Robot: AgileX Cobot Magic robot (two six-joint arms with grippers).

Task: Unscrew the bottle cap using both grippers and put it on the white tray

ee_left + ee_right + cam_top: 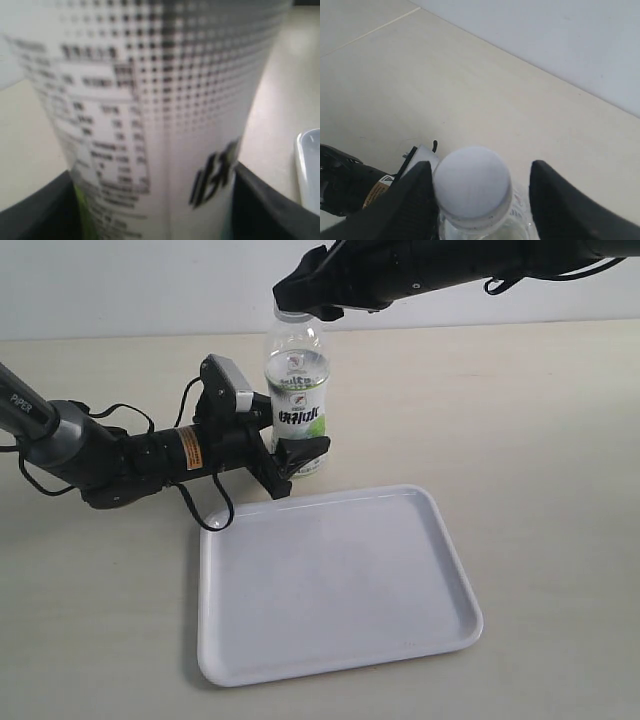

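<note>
The clear bottle (296,400) with its white and green label stands upright just beyond the white tray (335,585). My left gripper (290,462) is shut on the bottle's lower body; in the left wrist view the label (150,115) fills the frame between the black fingers (265,210). The white bottle cap (472,183) sits on the neck. My right gripper (480,192) is open around it from above: one finger (410,200) touches the cap's side, while a gap separates the other from it. In the exterior view the cap (292,313) shows just under the right gripper (310,302).
The beige tabletop (540,440) stretches to the right and behind. The left arm with its cables (110,450) lies low across the table's left side. A pale wall (150,285) stands at the back.
</note>
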